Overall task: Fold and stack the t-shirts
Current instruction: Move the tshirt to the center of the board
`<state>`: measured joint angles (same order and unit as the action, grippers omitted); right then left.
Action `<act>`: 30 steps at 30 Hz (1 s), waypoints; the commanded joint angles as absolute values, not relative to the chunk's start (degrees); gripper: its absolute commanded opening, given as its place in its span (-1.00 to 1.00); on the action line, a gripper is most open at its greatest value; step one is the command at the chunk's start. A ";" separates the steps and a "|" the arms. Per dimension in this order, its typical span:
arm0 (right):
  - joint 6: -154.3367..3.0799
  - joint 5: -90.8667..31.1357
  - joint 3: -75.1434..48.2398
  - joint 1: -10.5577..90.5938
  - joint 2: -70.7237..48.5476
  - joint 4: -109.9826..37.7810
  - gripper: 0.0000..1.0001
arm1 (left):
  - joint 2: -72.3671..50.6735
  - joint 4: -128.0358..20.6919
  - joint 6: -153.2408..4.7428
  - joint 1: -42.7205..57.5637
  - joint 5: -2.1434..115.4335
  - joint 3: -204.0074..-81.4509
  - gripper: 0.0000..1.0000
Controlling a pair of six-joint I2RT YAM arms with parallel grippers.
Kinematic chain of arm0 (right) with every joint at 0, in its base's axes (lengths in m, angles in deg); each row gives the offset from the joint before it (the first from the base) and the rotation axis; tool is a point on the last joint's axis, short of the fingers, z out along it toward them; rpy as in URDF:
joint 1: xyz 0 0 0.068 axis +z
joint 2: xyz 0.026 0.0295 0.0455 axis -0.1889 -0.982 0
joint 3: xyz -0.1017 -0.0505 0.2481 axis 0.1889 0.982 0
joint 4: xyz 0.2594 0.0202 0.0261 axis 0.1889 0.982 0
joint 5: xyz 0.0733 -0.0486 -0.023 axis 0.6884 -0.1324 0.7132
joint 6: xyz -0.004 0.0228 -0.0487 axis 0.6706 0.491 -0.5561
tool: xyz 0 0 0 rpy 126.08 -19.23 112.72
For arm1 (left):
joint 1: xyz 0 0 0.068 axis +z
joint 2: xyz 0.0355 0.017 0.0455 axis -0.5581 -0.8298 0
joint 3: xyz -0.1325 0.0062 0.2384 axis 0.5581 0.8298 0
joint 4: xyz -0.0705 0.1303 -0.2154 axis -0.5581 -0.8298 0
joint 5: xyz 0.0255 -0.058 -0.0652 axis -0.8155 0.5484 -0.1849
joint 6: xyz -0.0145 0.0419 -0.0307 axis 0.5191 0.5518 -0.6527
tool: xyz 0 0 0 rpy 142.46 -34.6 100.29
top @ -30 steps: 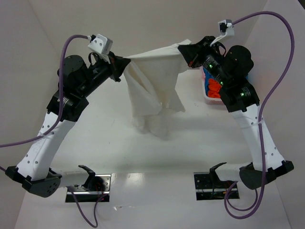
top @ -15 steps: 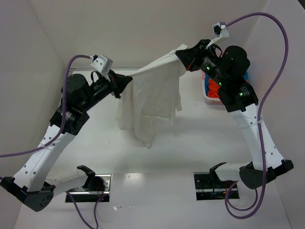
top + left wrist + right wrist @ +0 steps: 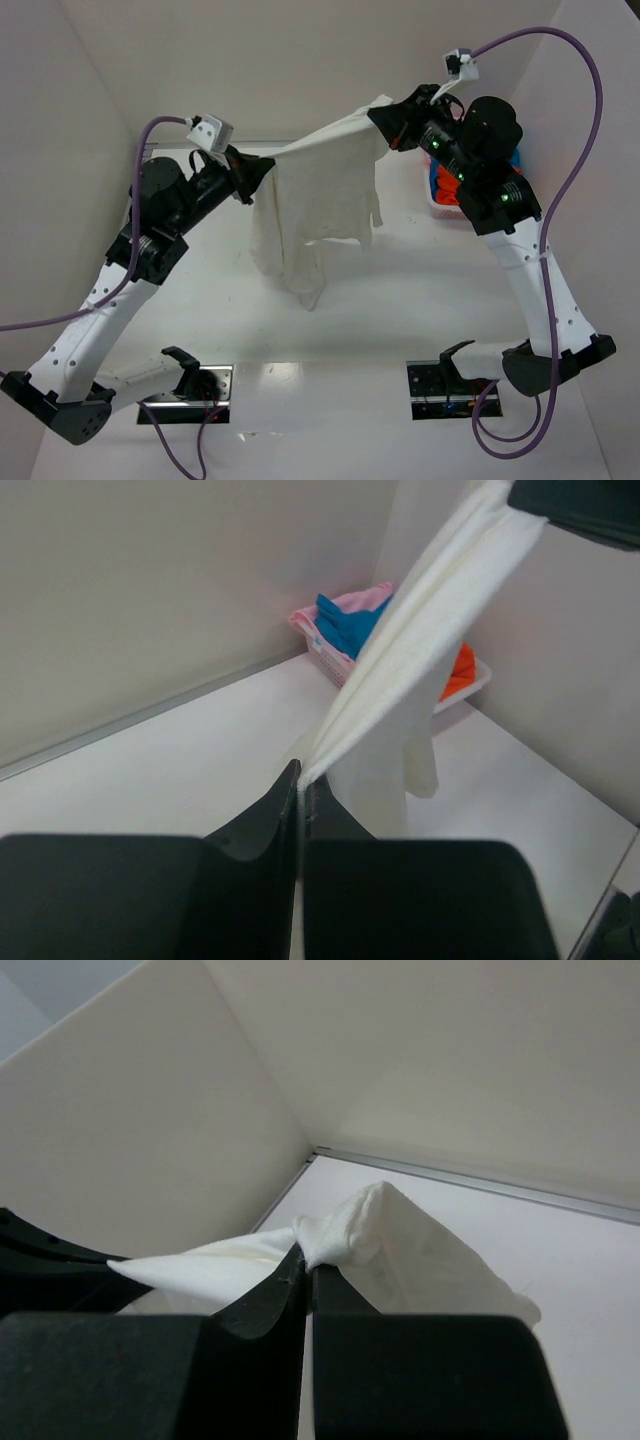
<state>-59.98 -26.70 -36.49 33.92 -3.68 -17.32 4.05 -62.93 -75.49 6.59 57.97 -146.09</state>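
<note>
Off-white t-shirt (image 3: 320,210) is strung up between my two arms. The left gripper (image 3: 262,168) is pinched tight on one edge and the right gripper (image 3: 385,115) is clamped on the other, with the rest hanging down. Far right, the white tray (image 3: 328,662) holds a pink shirt (image 3: 350,602), a blue shirt (image 3: 345,625) and an orange-red shirt (image 3: 460,670), all bunched up. The table (image 3: 330,320) is white, with plain pale walls (image 3: 300,60) around it.

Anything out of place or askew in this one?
The off-white t-shirt, pinched between the left gripper and the right gripper, hangs bunched and lopsided rather than spread flat. Its lower part trails to a point. Nothing looks spilled or damaged.
</note>
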 commanded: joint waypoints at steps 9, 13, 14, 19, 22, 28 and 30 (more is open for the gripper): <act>-65.22 -43.83 -36.61 30.49 0.73 -24.48 -0.99 | 6.64 -64.21 -72.79 9.14 41.70 -162.64 -1.00; -65.22 -44.98 -36.61 30.49 1.35 -25.01 -0.99 | 4.35 -67.02 -69.18 9.14 43.90 -166.79 -1.00; -65.22 -45.50 -36.61 30.49 1.35 -25.01 -0.99 | 3.83 -67.03 -68.65 9.14 43.90 -167.32 -1.00; -65.74 -45.50 -36.61 30.49 1.35 -25.01 -0.99 | 4.44 -65.98 -68.65 9.14 44.43 -165.31 -1.00; -65.74 -45.50 -36.61 30.49 1.35 -25.01 -0.99 | 4.44 -65.97 -68.65 9.14 44.43 -164.78 -1.00; -65.74 -46.03 -36.61 30.49 1.35 -25.01 -0.99 | 5.58 -64.92 -68.65 9.14 43.82 -162.32 -1.00; -66.27 -46.64 -36.61 30.49 1.88 -25.01 -0.99 | 5.58 -64.92 -69.26 9.14 43.81 -160.84 -1.00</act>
<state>-60.47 -28.08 -35.73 34.88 -1.05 -21.63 0.25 -69.53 -71.64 6.50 55.87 -161.08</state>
